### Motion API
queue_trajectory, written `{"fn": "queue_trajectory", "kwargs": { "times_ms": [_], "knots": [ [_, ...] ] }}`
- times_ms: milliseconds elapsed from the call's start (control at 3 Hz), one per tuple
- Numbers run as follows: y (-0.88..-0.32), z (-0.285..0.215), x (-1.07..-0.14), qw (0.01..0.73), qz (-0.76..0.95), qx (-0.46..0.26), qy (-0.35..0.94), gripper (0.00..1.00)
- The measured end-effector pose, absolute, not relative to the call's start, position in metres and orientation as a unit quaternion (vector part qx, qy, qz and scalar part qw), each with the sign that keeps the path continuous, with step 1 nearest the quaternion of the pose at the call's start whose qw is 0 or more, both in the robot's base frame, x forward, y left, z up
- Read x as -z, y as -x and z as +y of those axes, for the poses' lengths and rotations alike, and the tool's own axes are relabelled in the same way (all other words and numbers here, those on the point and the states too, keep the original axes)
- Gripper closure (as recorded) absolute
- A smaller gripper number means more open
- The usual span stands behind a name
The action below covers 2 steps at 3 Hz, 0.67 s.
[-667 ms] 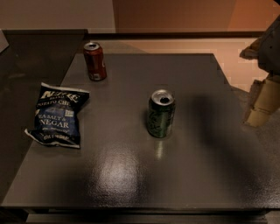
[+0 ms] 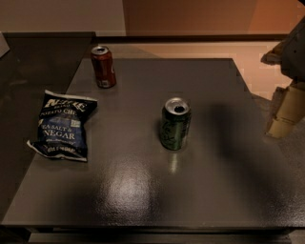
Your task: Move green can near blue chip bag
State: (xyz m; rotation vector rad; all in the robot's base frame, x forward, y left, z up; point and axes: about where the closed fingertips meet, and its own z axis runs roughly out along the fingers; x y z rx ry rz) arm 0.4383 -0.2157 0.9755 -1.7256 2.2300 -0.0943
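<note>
Approach stage: gripper point(image 2: 285, 112) is hovering beyond the desk's point(image 2: 143, 200) right edge, empty, fully open; green can point(image 2: 175, 124) is standing mid-desk, well apart from blue chip bag point(image 2: 62, 125), awaiting a leftward reach and grasp.

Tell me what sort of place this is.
Probably an office snack area, though that's a guess: a dark table with a green can, red can and chip bag, plain wall behind. The gripper hangs beyond the table's right edge.
</note>
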Motion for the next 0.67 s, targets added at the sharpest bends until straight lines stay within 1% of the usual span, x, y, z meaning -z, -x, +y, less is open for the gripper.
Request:
{"fn": "queue_trajectory", "kwargs": {
  "times_ms": [667],
  "knots": [
    [-0.446, -0.151, -0.938, 0.200, 0.745, -0.058, 0.634, 0.00]
  ]
}}
